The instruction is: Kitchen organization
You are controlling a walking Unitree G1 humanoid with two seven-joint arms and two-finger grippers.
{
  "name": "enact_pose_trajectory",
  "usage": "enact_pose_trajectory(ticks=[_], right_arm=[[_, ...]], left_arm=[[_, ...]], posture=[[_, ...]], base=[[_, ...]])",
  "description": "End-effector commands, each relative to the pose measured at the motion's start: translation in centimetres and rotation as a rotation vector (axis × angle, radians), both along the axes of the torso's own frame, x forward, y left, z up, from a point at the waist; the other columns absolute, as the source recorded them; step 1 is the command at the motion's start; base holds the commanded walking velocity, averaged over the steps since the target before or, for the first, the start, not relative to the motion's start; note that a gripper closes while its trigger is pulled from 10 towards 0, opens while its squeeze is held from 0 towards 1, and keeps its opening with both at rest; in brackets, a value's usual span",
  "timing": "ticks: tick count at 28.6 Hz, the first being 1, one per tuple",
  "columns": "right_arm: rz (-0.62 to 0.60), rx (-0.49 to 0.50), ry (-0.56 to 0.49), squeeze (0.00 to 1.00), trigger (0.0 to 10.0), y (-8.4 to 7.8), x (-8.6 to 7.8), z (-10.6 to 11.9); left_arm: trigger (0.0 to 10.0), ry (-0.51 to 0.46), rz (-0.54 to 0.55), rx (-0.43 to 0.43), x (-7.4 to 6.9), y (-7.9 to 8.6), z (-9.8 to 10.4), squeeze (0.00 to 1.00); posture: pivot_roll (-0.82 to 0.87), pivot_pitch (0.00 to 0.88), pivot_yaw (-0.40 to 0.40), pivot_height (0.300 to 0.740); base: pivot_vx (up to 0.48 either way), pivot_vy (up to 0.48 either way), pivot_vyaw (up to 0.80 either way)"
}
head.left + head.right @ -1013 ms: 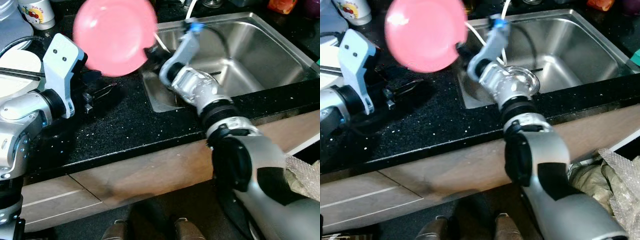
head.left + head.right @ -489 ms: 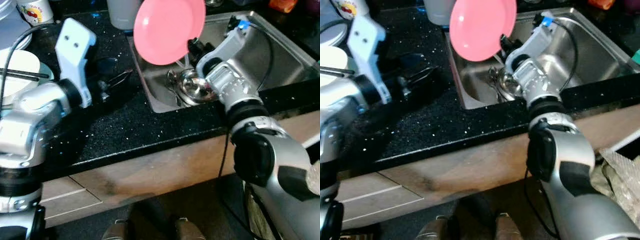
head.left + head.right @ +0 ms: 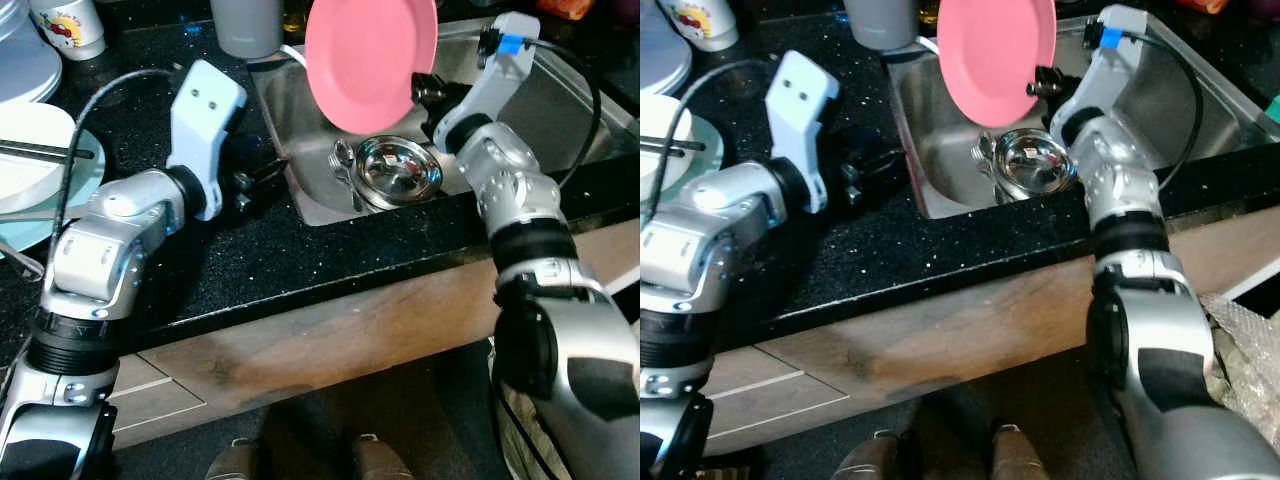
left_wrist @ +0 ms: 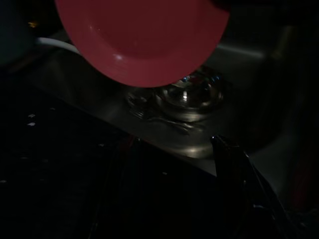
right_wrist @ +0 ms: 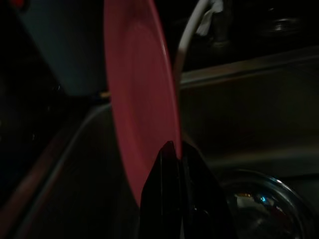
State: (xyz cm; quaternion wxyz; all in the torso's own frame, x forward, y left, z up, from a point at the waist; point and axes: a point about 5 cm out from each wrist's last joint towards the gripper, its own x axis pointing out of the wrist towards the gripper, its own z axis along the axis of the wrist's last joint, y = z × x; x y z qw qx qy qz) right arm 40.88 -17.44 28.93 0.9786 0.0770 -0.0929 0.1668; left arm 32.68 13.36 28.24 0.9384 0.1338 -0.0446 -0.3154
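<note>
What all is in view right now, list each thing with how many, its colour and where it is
Pink plate: one, pink, held upright above the sink.
Steel bowl: one, silver, on the sink floor.
Spoon: one, silver, in the sink beside the bowl.
Sink: one, steel, set in the counter.
Counter: one, black speckled.
Grey cup: one, behind the sink's corner.
White mug: one, printed, counter's far left.
Stacked plates: white on pale blue, counter's left edge.
Left gripper: open, above the counter by the sink.
Right gripper: shut on the plate's rim.

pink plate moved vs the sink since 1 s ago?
Yes. The pink plate, pinched by the right gripper, went from over the counter to above the sink and its steel bowl.
</note>
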Motion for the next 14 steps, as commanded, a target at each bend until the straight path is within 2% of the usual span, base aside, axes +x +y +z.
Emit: enact_pose_trajectory(ticks=[1,2,3,14], right_arm=[[0.023,-0.041,0.003,0.00,3.7,0.2,-0.2,0.0],[0.028,-0.057,0.009,0.00,4.0,0.2,-0.3,-0.2],[0.030,-0.104,0.033,0.00,10.0,0.1,-0.4,-0.5],[-0.023,-0.298,0.096,0.00,10.0,-0.8,-0.4,-1.3]], left_arm=[[10.0,0.014,-0.016,0.018,0.0,-0.5,-0.5,0.00],[10.0,0.014,-0.025,0.019,0.0,-0.6,-0.5,0.00],[10.0,0.015,-0.042,0.022,0.0,-1.0,-0.5,0.00],[10.0,-0.005,-0.083,0.048,0.3,-2.2,-0.1,0.00]], posture=[[0.03,0.186,0.032,0.740],[0.03,0.184,0.033,0.740],[0.03,0.182,0.036,0.740],[0.03,0.177,0.038,0.740]], base=[[0.000,0.000,0.00],[0.000,0.000,0.00],[0.000,0.000,0.00],[0.000,0.000,0.00]])
